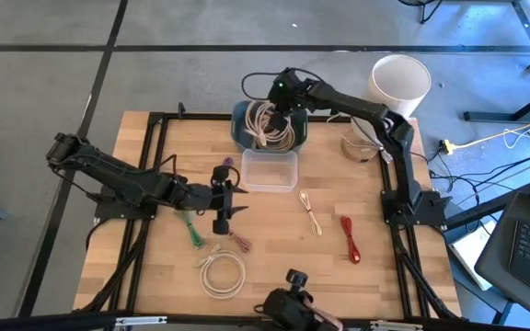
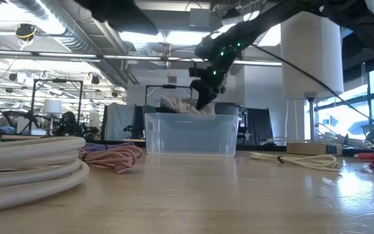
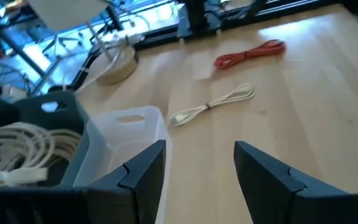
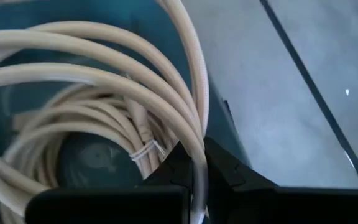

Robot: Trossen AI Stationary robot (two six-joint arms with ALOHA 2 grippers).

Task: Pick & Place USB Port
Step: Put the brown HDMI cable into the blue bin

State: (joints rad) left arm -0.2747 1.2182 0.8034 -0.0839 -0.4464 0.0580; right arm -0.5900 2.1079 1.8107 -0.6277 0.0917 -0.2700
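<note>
Here my right claw pinches a cream cable over the blue bin; clear tub beside; left claw released.

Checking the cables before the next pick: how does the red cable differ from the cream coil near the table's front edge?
The red cable is folded into a short, straight bundle on the right arm's side; the cream coil is wound in an open ring nearer the left arm. The cream coil looks thicker and covers more table. Both lie flat on the wood, untouched by either gripper.
</note>
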